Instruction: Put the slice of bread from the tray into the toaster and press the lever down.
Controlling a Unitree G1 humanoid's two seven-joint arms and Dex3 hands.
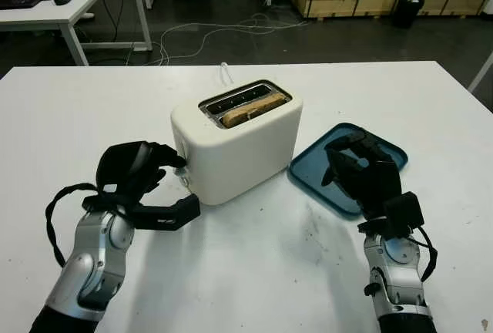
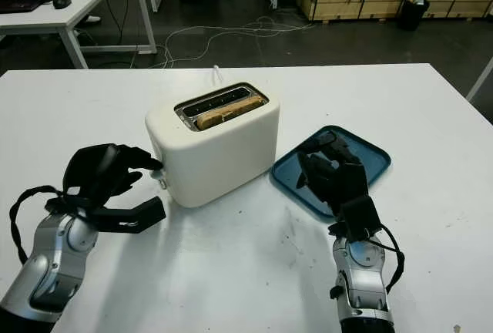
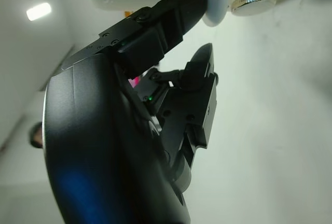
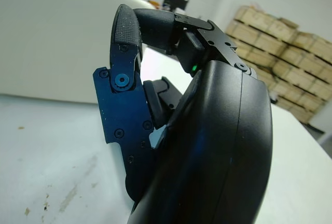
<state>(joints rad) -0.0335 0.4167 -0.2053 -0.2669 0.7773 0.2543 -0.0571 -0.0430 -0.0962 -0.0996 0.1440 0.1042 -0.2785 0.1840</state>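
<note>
toasted-brown bread slice [image 1: 254, 109] sits in the white toaster [image 1: 239, 148]; left hand [image 1: 135, 171] fingertip on lever [image 3: 217, 3], pressed down; right hand [image 1: 362, 167], fingers curled, empty, over the tray [image 1: 308, 167].

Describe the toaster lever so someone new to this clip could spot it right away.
On the white table stands a cream toaster with bread in one slot, beside a blue tray. On the toaster's end wall nearest the left hand sits the lever, a pale tab under a black fingertip. Just beside it is a round metal knob, shiny rather than flat.
</note>
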